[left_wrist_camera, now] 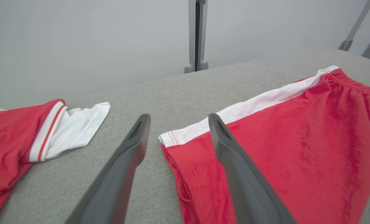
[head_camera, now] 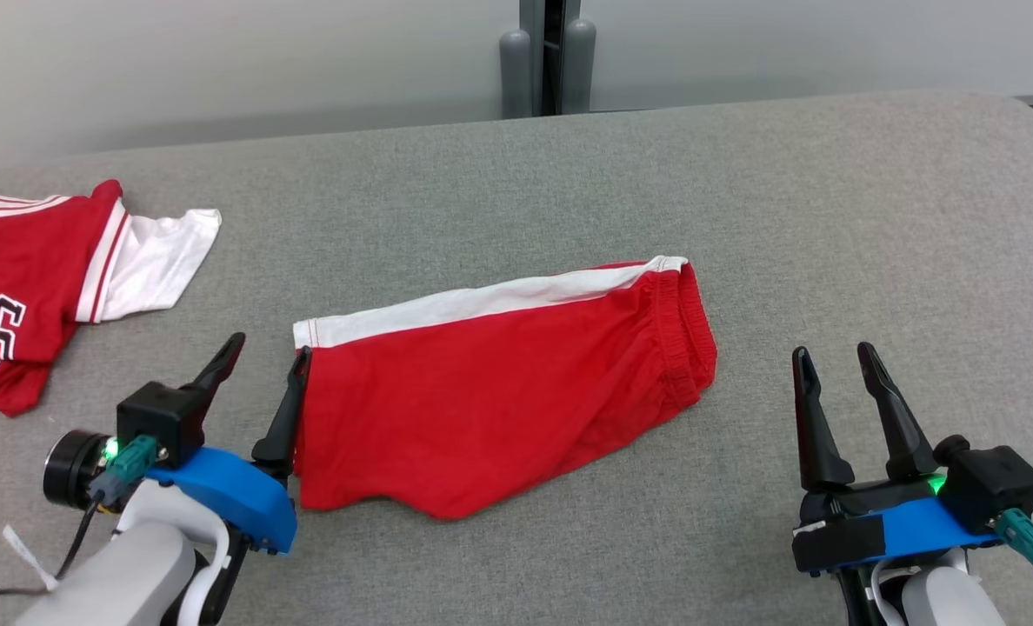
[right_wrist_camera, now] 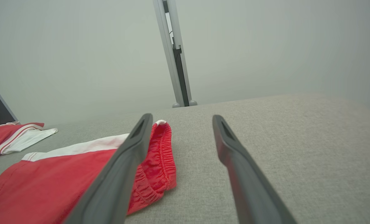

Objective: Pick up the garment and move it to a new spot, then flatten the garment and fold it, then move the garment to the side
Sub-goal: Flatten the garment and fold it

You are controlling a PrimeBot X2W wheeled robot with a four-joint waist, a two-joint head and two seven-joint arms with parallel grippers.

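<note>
Jaws parted, left arm (head_camera: 125, 565) beside shorts (head_camera: 499, 391) (right arm (head_camera: 943, 600) apart)

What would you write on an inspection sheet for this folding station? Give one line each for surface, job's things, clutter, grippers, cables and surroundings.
Surface: grey fabric-covered table, mostly bare.
Job's things: red shorts with a white side stripe lie flat mid-table, elastic waistband toward the robot's right.
Clutter: red-and-white jersey bunched at the far left, apart from the shorts.
Grippers: left gripper open at the shorts' leg hem, contact unclear; right gripper open over bare table, apart from the shorts.
Cables: dark cable at the left wrist; teal plug at the right wrist.
Surroundings: pale wall and a grey post behind the table.
</note>
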